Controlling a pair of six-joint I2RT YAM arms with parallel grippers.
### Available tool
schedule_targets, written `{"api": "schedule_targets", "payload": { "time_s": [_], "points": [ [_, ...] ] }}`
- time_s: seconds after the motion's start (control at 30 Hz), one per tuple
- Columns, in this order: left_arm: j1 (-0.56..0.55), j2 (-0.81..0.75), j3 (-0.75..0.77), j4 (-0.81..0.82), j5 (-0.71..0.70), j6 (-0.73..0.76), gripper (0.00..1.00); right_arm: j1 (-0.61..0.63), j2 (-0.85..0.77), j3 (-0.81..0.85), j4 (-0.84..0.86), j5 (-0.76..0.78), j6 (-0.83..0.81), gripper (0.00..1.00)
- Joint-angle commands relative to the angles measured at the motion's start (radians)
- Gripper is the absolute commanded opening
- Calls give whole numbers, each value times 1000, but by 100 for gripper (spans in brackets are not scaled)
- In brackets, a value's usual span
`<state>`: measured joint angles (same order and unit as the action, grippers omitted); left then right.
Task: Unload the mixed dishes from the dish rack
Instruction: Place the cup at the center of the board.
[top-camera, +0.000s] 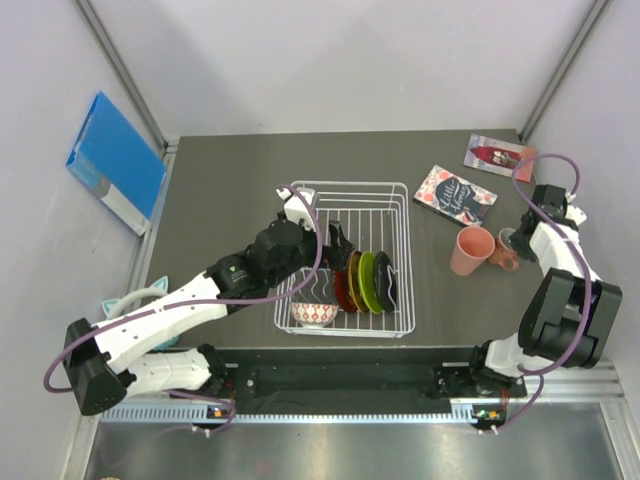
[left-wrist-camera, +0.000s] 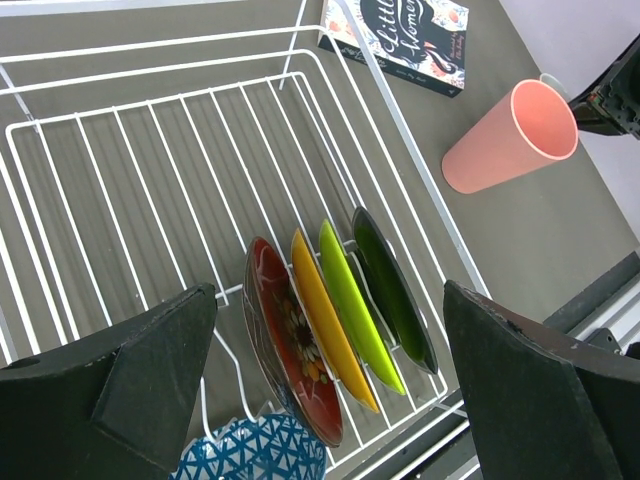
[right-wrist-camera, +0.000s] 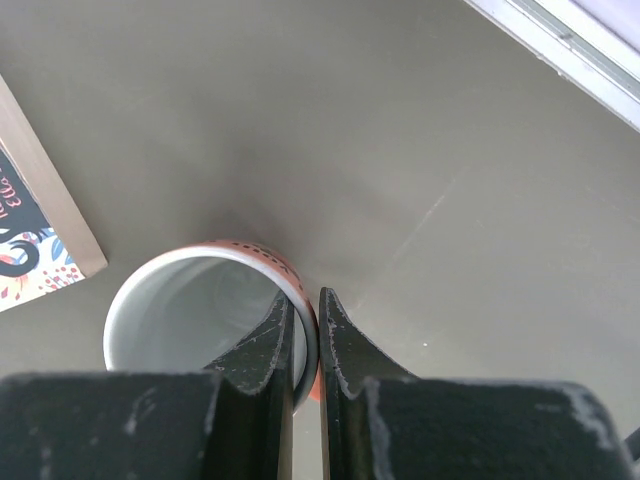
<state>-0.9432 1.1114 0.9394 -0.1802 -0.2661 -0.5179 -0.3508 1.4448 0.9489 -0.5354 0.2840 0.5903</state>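
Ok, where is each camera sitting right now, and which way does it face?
Top external: above, behind the bases, facing down on the table; both arms show.
Left wrist: over the dish rack, facing down at the plates; open left gripper frames them.
Right wrist: facing down at the salmon mug; right gripper pinches its rim.
Shared: top and left wrist both show the pink cup.

Four plates (left-wrist-camera: 340, 320) upright in dish rack (left-wrist-camera: 150, 180)
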Motion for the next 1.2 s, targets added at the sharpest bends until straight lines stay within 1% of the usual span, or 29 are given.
{"api": "schedule_targets", "payload": {
  "time_s": [0.0, 0.27, 0.43, 0.77, 0.87, 0.9, 1.0, 1.07, 1.1, 1.17],
  "points": [
    [1, -1, -10, 47, 7, -8, 99, 13, -33, -24, 67, -2, -9, 0],
    [1, -16, -34, 71, 7, -8, 99, 42, -130, -128, 167, 26, 14, 0],
    [1, -21, -47, 76, 1, -10, 99, 73, -121, -122, 161, 70, 19, 0],
    [1, -10, -40, 70, -7, -13, 99, 87, -106, -104, 135, 84, 11, 0],
    [1, -1, -37, 71, -5, -13, 99, 87, -112, -96, 132, 80, 11, 6],
    [1, 1, -37, 71, -5, -13, 99, 88, -113, -95, 124, 78, 11, 13],
    [1, 8, -36, 71, 1, -11, 99, 88, -115, -82, 114, 66, 8, 23],
    [1, 11, -36, 73, 2, -14, 99, 88, -124, -79, 109, 63, 8, 27],
    [1, 13, -34, 71, 4, -13, 99, 88, -129, -79, 106, 60, 8, 31],
    [1, 15, -33, 73, 5, -14, 99, 88, -144, -81, 100, 57, 8, 34]
  ]
}}
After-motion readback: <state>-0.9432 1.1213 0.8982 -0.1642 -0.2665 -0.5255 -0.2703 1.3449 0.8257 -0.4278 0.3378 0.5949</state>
